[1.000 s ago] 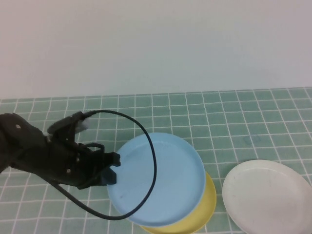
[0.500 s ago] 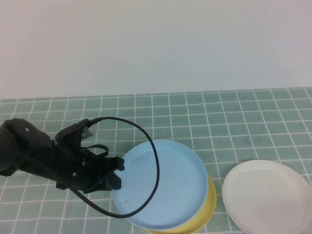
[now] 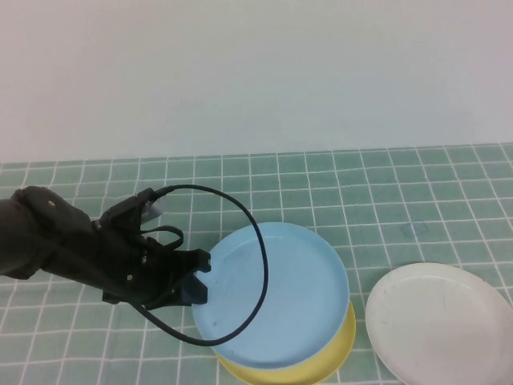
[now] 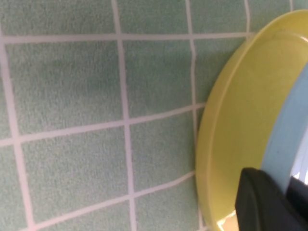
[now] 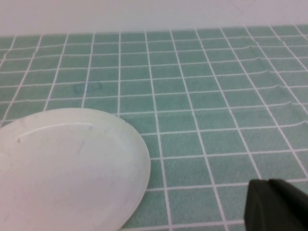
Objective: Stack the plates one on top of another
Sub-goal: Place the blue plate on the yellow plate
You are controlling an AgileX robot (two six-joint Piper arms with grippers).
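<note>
My left gripper [image 3: 197, 277] is shut on the left rim of the light blue plate [image 3: 276, 293]. That plate lies over the yellow plate [image 3: 341, 345], shifted a little back and left, so a yellow crescent shows at the front right. In the left wrist view one dark finger [image 4: 267, 202] sits on the blue rim [image 4: 288, 139] above the yellow plate [image 4: 240, 120]. The white plate [image 3: 441, 321] lies alone at the front right and also shows in the right wrist view [image 5: 62, 168]. My right gripper [image 5: 276, 204] is shut and empty, to the right of the white plate and outside the high view.
The table [image 3: 385, 192] is covered by a green mat with a white grid. A black cable [image 3: 260, 249] loops from my left arm over the blue plate. A plain pale wall [image 3: 256, 72] stands behind.
My left gripper has moved right with the light blue plate, bringing it further over the yellow plate. The white plate has not moved.
</note>
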